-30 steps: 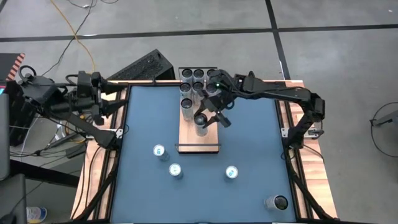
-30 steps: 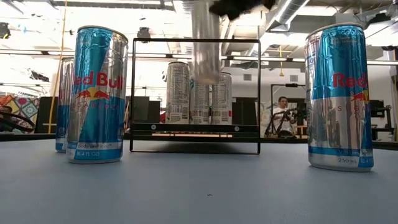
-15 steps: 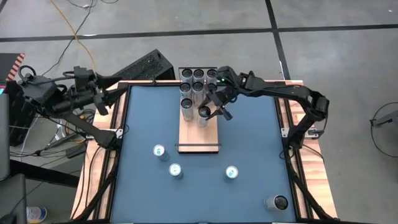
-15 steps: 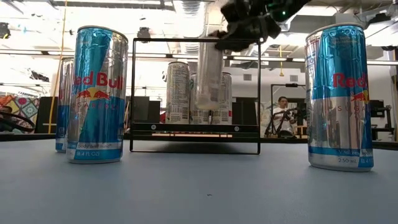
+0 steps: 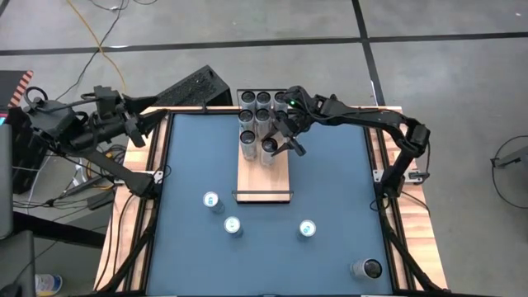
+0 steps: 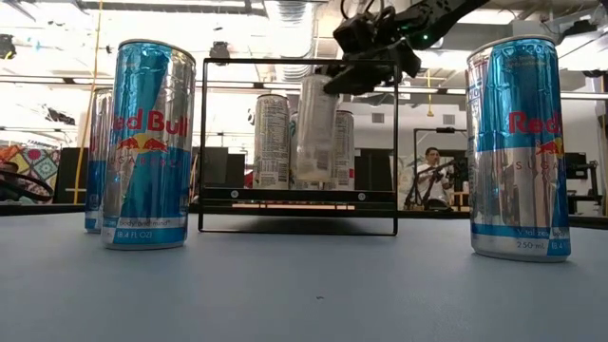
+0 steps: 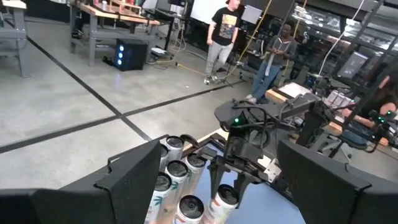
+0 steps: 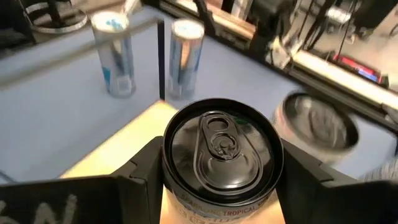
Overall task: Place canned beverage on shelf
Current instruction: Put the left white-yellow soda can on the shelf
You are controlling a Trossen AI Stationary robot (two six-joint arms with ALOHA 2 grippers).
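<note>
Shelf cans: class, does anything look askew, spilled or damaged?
Nothing spilled or dented. Only the can held by the right gripper leans slightly beside the upright cans on the shelf; the left gripper waits at the table's left edge.

Blue table, rectangular, edged with wooden strips along its sides. Shelf, a long light-wood board, lies flat on the table running from the far edge toward the centre; a thin black rail crosses its near short end. A cluster of cans stands upright on the shelf's far half, packed in rows. Directly on the blue surface: two blue-and-silver cans, one just beside the shelf's near-left corner, another close by and nearer the front edge; a third can stands right of centre; a dark-topped can stands near the front-right corner.
</note>
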